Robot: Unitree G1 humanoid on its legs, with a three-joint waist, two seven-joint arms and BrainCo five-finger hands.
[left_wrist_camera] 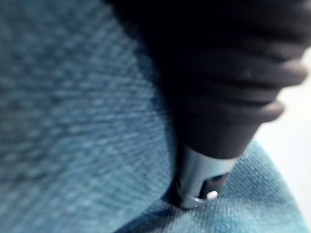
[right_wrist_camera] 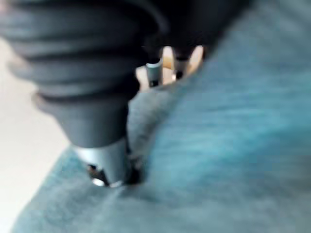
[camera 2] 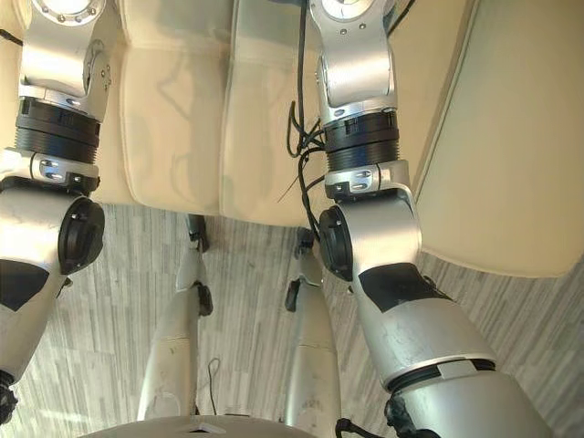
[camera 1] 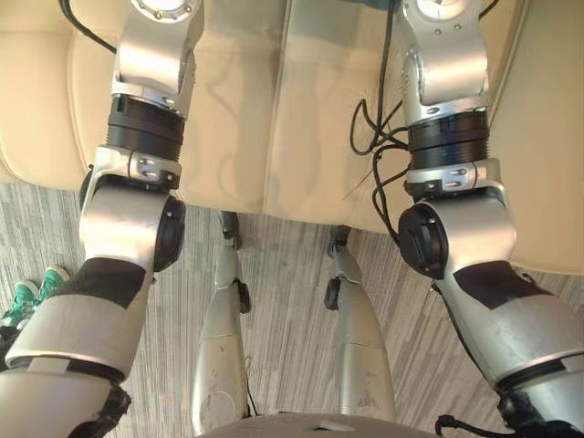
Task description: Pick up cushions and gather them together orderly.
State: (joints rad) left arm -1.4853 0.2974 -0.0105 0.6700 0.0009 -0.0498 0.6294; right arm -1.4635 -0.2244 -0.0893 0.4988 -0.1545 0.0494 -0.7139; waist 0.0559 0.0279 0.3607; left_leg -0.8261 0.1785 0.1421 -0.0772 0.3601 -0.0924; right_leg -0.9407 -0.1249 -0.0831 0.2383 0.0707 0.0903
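Left wrist view puts the teal woven-fabric cushion [left_wrist_camera: 73, 121] hard against your left hand [left_wrist_camera: 199, 172]; the right hand [right_wrist_camera: 104, 162] presses into like cloth in its own wrist view. Whether either hand is closed on it, you cannot tell. If it is merely squeezed, uneven pressure could let it twist and drop onto the cream leather sofa [camera 1: 237, 119] spanning the upper half of the left eye view.

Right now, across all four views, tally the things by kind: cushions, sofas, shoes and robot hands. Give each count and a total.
Teal woven-fabric cushion: 1 at least; teal cloth meets both hands, maybe a second cushion
Cream leather sofa: 1
Green-and-white shoes: 2
Robot hands: 2, left hand, right hand
Total: 6
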